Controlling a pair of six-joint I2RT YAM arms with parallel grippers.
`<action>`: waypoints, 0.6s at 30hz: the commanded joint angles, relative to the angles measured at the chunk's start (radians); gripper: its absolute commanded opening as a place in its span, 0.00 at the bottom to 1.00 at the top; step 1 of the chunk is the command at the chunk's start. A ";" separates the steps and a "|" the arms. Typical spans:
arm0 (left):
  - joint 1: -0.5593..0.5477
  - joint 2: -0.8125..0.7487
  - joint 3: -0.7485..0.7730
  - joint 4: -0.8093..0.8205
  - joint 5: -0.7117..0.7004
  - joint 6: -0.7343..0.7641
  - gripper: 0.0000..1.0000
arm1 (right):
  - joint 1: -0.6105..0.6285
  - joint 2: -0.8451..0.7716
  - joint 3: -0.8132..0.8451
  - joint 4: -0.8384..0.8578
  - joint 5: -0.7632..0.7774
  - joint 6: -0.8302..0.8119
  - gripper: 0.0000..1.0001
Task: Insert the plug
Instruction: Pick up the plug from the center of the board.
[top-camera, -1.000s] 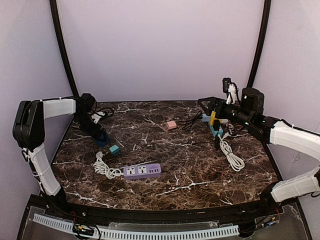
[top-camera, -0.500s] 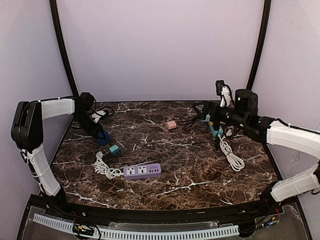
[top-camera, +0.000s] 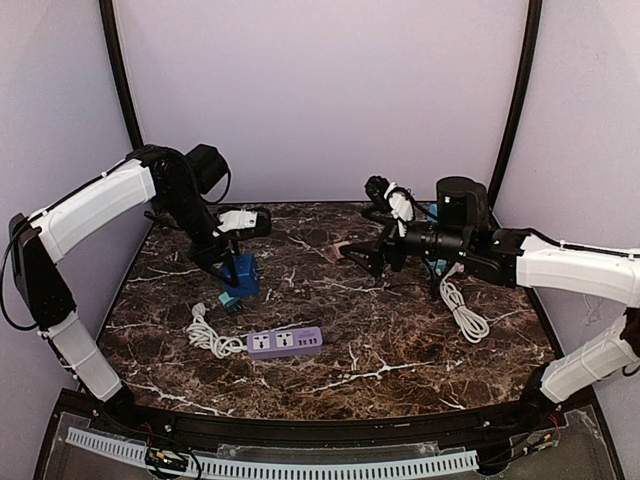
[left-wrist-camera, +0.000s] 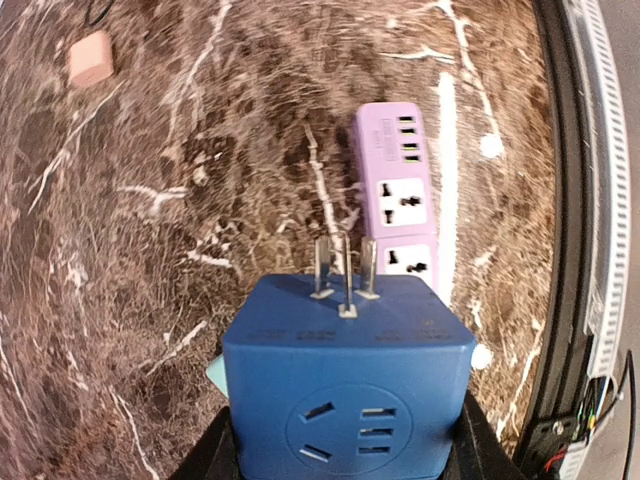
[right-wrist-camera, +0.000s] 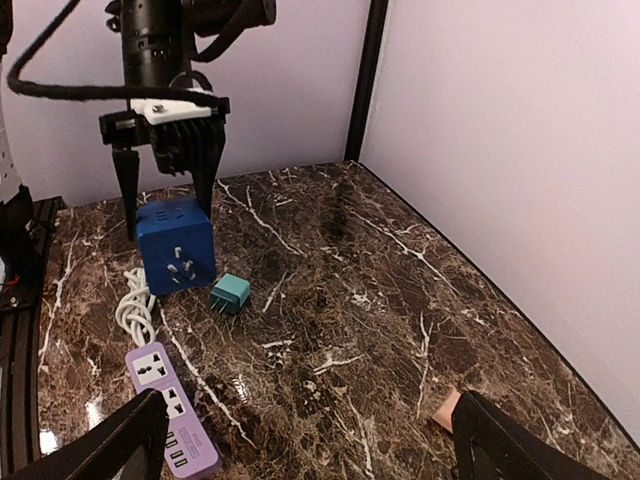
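My left gripper (top-camera: 236, 262) is shut on a blue cube plug (top-camera: 242, 273), holding it just above the marble table (top-camera: 400, 340). In the left wrist view the blue cube plug (left-wrist-camera: 345, 380) fills the lower frame, its metal prongs (left-wrist-camera: 344, 272) pointing toward the purple power strip (left-wrist-camera: 400, 190) lying ahead. The purple power strip (top-camera: 285, 342) sits near the table's front, below the cube. My right gripper (top-camera: 368, 258) hangs open over the table's middle with nothing between its fingers (right-wrist-camera: 110, 450). It sees the blue cube plug (right-wrist-camera: 175, 248) gripped from above.
A small teal plug (top-camera: 229, 298) lies just under the cube. A pink plug (right-wrist-camera: 447, 408) sits by my right finger. The strip's white cable (top-camera: 205, 335) coils at the left. Another white cable (top-camera: 462, 310) lies at the right.
My left gripper closed on the blue cube at the back left, lifted it and carried it right toward the strip. My right arm swung left toward the table's middle.
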 joint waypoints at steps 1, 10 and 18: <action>-0.087 -0.043 0.132 -0.314 -0.030 0.162 0.01 | 0.027 0.040 0.005 0.054 -0.109 -0.110 0.99; -0.221 -0.037 0.257 -0.195 -0.005 -0.061 0.01 | 0.099 0.205 -0.027 0.432 -0.294 0.022 0.99; -0.240 -0.058 0.267 -0.139 -0.029 -0.096 0.01 | 0.138 0.326 0.073 0.471 -0.278 0.010 0.99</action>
